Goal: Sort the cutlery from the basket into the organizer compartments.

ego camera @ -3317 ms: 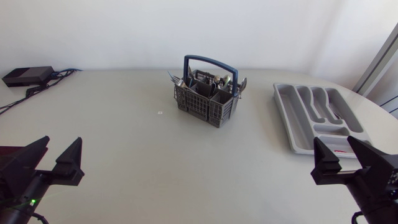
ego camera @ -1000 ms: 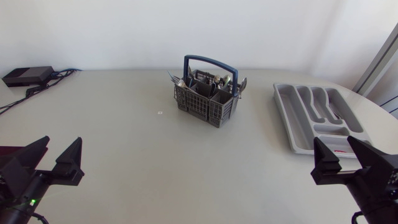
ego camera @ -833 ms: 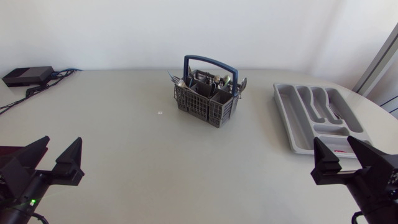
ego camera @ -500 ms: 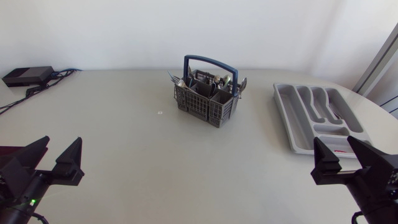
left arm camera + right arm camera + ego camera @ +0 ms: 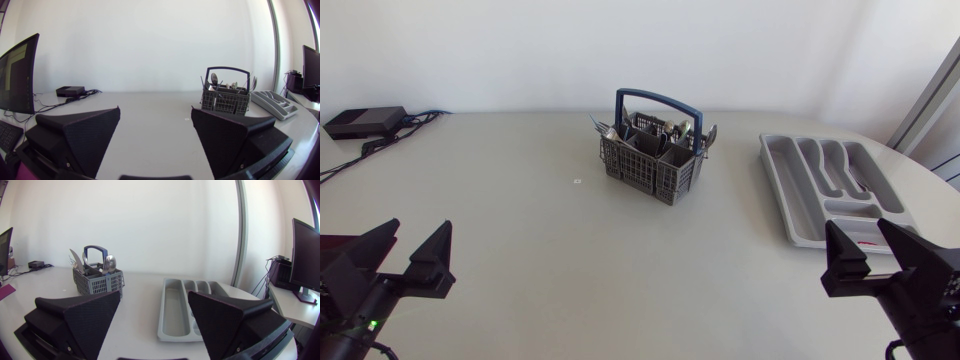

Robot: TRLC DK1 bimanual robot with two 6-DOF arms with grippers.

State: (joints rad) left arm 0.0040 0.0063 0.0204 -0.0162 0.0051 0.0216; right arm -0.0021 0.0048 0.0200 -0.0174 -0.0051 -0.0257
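Two pairs of jaws stand spread, basket (image 5: 650, 172) well ahead, organizer (image 5: 790, 195) near the right pair.

no text or numbers can be read; a tiny white sticker (image 5: 577, 181) on the pale grey surface (image 5: 520, 230) is too small to make out.

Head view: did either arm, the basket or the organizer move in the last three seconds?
Nothing visibly changed. The left hand and right hand stay open and empty; the basket with its cutlery and the organizer have not shifted.
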